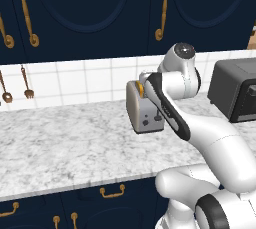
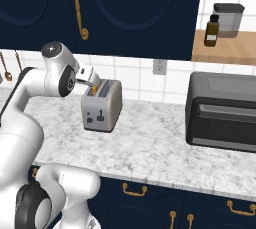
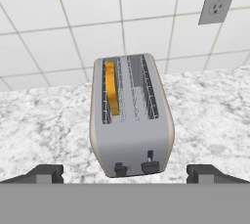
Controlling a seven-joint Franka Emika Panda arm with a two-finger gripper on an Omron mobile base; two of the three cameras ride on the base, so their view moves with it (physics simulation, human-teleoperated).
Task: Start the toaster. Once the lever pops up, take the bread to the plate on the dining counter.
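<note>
Hovering claw (image 3: 125,173): fingers spread as wide as they go, nothing between them; the two dark tips (image 3: 45,173) stand one to each side of the toaster's near end, apart from it.
Claw position: above and just in front of the toaster in the right base view, looking down along its top.
Toaster (image 3: 131,120): beige-grey box standing upright on the marbled counter (image 2: 160,148), its long side running away from the claw toward the tiled wall (image 3: 73,27).
Bread (image 3: 112,93): one slice, golden edge showing, set upright in the toaster's left slot as the hand view has it; the right slot holds only wire guides.
Lever (image 3: 150,156): small dark tab on the toaster's narrow near face, right of a dark knob (image 3: 119,170).
Toaster oven (image 2: 222,118): large black box on the same counter, well to the right of the toaster.
Wall socket (image 2: 159,66): on the tiles behind and to the right of the toaster.
Upper cabinets (image 2: 115,8): navy doors with gold handles, above the toaster.
Hanging spoons (image 1: 15,85): on the tiles, well to the left of the toaster.
Shelf (image 2: 225,48): wooden, above the toaster oven, carrying a brown bottle (image 2: 212,30) beside a grey canister (image 2: 228,19).
</note>
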